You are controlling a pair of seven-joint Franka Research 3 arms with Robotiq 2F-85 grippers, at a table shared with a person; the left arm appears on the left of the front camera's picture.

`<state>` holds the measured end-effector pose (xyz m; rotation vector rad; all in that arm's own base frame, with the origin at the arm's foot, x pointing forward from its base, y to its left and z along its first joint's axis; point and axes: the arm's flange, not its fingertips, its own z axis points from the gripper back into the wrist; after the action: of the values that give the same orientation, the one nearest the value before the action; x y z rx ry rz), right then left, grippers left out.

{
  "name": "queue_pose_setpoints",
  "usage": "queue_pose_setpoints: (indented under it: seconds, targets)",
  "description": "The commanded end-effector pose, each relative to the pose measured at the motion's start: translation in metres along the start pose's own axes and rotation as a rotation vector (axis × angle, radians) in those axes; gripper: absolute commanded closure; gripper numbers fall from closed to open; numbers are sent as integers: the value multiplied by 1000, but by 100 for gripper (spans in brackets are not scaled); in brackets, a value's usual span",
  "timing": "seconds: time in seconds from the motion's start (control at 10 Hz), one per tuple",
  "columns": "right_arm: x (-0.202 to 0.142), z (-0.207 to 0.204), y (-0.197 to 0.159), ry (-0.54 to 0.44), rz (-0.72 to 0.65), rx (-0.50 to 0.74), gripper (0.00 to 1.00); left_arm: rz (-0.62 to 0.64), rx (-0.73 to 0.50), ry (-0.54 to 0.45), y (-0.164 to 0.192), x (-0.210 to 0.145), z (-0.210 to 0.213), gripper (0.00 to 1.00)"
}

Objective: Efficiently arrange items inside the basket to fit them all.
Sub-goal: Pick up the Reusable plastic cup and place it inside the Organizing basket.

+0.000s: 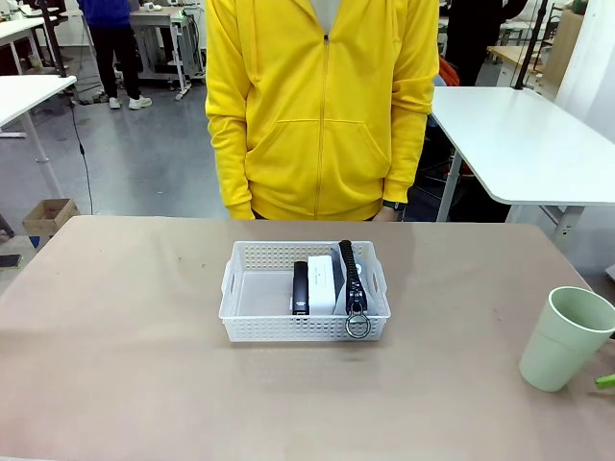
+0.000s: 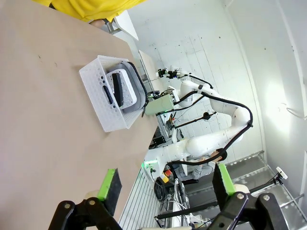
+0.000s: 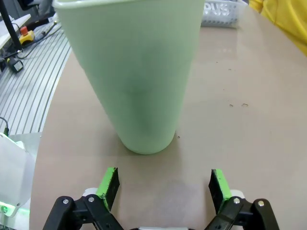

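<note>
The white perforated basket (image 1: 288,328) sits mid-table in front of the person. Inside it lie a slim black stapler-like object (image 1: 301,286), a small white box (image 1: 320,283) and, along the right wall, the grey pouch (image 1: 350,274) with its ring pull (image 1: 357,327) over the front rim. The pale green cup (image 1: 565,338) stands upright at the table's right. My right gripper (image 3: 164,184) is open, with the cup (image 3: 136,72) standing just ahead of its pads and not between them. My left gripper (image 2: 165,184) is open and holds nothing, well back from the basket (image 2: 98,96).
A person in a yellow hoodie (image 1: 322,106) stands at the far edge, behind the basket. Bare brown tabletop (image 1: 125,327) spreads left of the basket and between basket and cup. In the right wrist view the basket (image 3: 220,17) shows beyond the cup.
</note>
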<state>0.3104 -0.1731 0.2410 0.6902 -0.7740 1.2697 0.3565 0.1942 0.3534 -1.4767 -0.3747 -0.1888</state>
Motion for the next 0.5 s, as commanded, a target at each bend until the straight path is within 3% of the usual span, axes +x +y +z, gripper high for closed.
queue_pose_setpoints:
  seconds: [0.0,0.4]
  targets:
    - [10,-34,23,-3,39,-47,0,8,6,7,-3,-3,-2,0]
    - [18,-66,42,0,81,67,0,8,6,7,-3,-3,-2,0]
